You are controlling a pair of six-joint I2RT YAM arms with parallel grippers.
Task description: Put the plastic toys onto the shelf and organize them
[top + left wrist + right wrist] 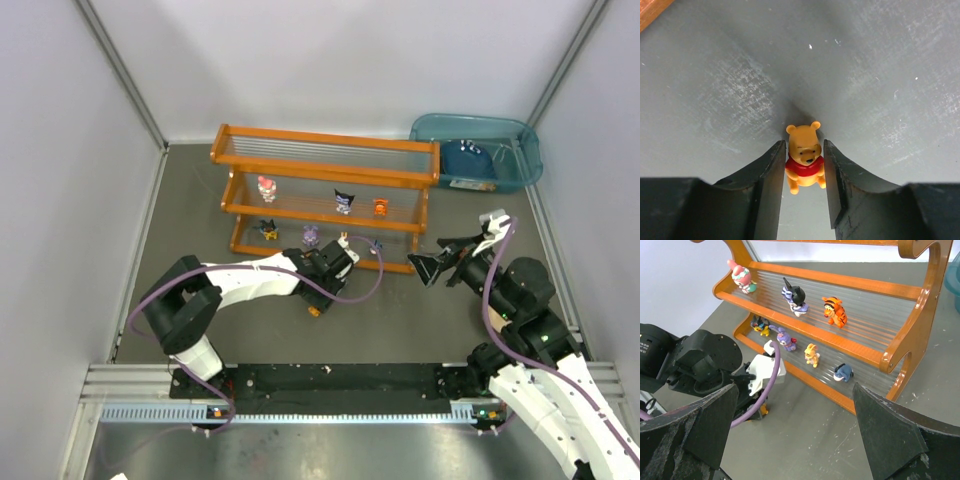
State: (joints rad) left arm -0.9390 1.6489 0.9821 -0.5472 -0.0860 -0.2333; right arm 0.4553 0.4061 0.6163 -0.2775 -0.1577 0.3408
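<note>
Here, in the top external view, the left gripper [320,300] reaches down to the table [400,320] just in front of the shelf [325,190], with the yellow-orange bear figurine [314,311] beneath it. The right gripper [437,262] hangs apart to the right, near the shelf's end, and a teal bin [520,150] sits at the far right. The middle tier carries a pink-white toy [266,187], a black-white toy [343,201] and an orange toy [380,207]. The lowest tier carries four more, among them a purple toy [311,235]. In the left wrist view, the two dark fingers [767,180] stand close against the bear's flanks and appear to pinch it. It cannot be told whether the bear rests on the table or is just clear of it. In the right wrist view, the right fingers [890,430] are spread wide with nothing between them, facing the shelf from its right end. The step in hand is judged to be the pick-up of the last loose toy. The next move calls for a firm grip, a lift clear of the table, and a carry over the shelf's front rail to an open spot without knocking the figures already standing there.
</note>
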